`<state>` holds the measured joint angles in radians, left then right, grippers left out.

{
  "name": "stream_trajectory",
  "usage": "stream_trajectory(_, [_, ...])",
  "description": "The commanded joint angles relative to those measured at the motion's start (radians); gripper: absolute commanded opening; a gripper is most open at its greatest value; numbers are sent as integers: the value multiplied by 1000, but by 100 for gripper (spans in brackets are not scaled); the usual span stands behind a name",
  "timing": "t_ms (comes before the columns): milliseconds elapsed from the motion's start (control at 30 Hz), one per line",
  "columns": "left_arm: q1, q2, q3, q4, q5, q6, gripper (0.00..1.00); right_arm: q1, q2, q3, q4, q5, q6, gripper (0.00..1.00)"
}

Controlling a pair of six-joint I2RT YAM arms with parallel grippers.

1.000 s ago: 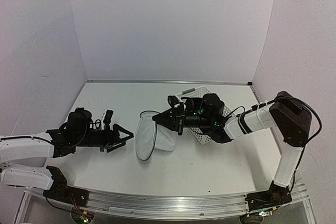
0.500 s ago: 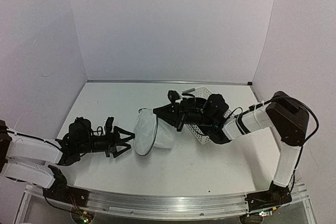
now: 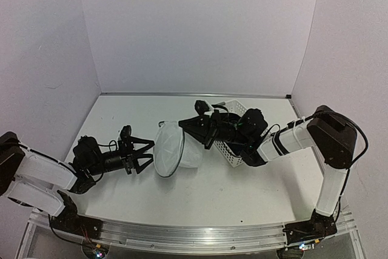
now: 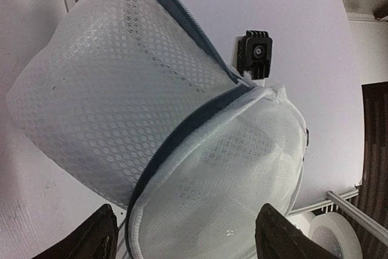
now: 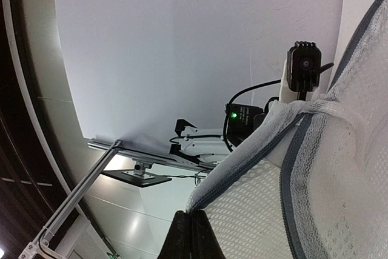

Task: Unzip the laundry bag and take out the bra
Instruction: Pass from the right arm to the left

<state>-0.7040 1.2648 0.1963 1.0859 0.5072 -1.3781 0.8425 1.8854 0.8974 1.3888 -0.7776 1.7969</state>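
Two hands in play. The left hand (image 3: 144,156) has moved in, fingers spread wide, holding nothing, with the laundry bag (image 3: 180,151) lid just ahead of its tips. The right hand (image 3: 187,128) stays pinched shut on the bag's zipper rim and has lifted the bag a little. The zip looks open. No bra visible through the mesh. The left hand looks set to brace the bag.
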Motion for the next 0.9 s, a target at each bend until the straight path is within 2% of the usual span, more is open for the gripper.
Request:
stream_trajectory(0, [-3,11,5,181,48,-38,78,-1,-10,48,102,5,17,0])
stream_trajectory(200, [-5,50,43,262,126,-40,76,0,-14,80,107,-4,19,0])
stream_trajectory(433, [-5,57,23,389,133,-64,70,-1,-23,76,119,-8,11,0])
stream_trajectory(600, [-5,57,12,494,139,-86,64,0,-17,61,199,-3,43,0])
stream_trajectory(733, [-5,53,8,541,138,-99,54,1,-18,23,213,6,33,0])
stream_trajectory(867, [-5,42,-1,549,132,-103,37,-1,-14,-28,223,5,7,0])
